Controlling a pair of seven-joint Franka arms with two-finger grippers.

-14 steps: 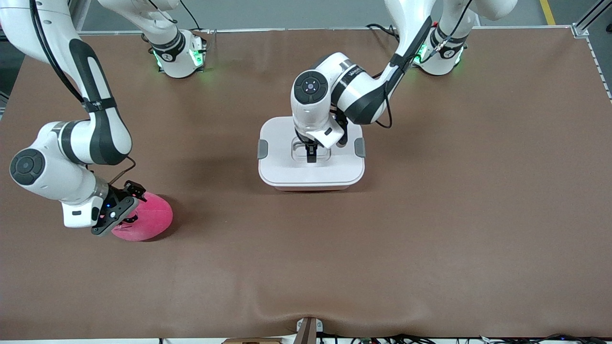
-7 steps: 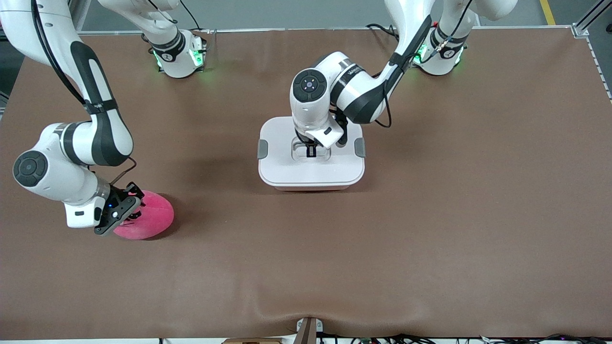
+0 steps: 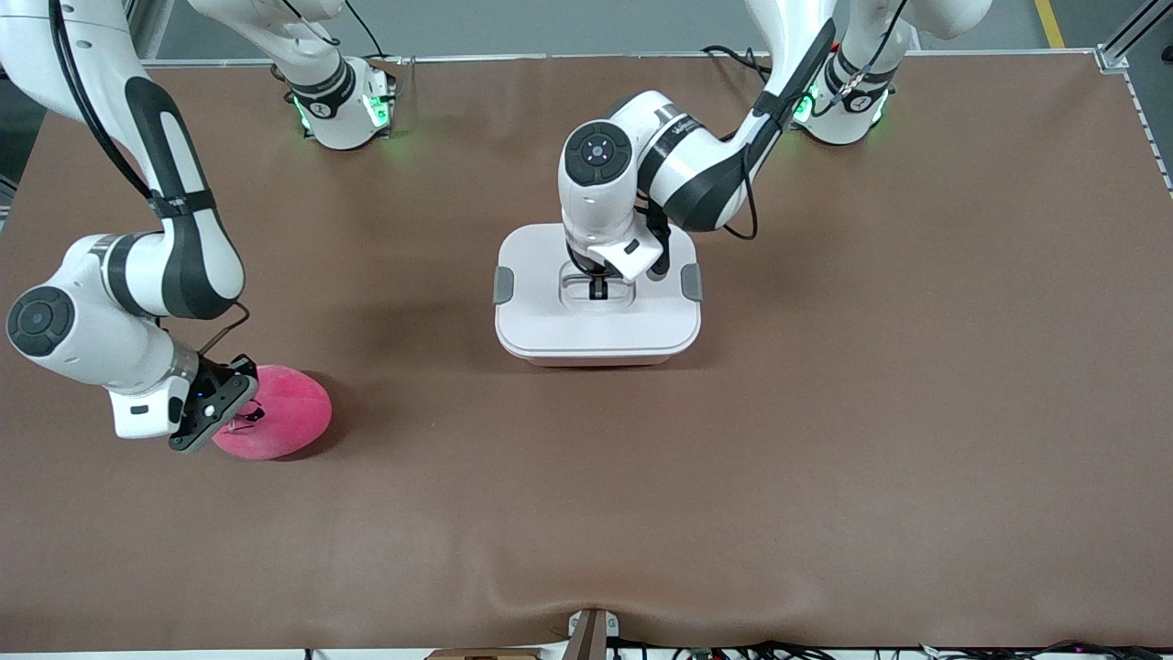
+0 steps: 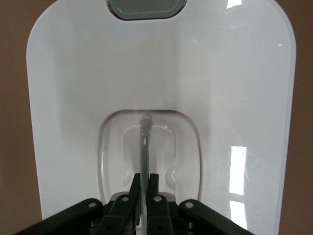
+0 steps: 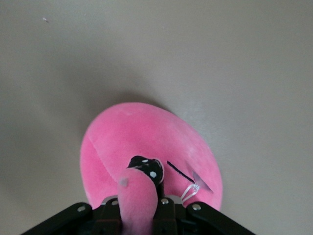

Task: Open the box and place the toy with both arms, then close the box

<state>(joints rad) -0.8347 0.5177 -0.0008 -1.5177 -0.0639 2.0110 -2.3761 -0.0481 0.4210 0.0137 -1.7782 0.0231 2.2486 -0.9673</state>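
Box (image 3: 597, 312) sits mid-table with its lid on, the left gripper (image 3: 597, 289) straight above its centre, pinched on the lid's recessed handle (image 4: 145, 142), while toward the right arm's end the right gripper (image 3: 240, 414) clamps a fold of the toy (image 3: 279, 423).

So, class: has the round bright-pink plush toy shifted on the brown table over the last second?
No. The round bright-pink plush toy lies on the same spot of the brown table, while the right gripper has shifted slightly on it.
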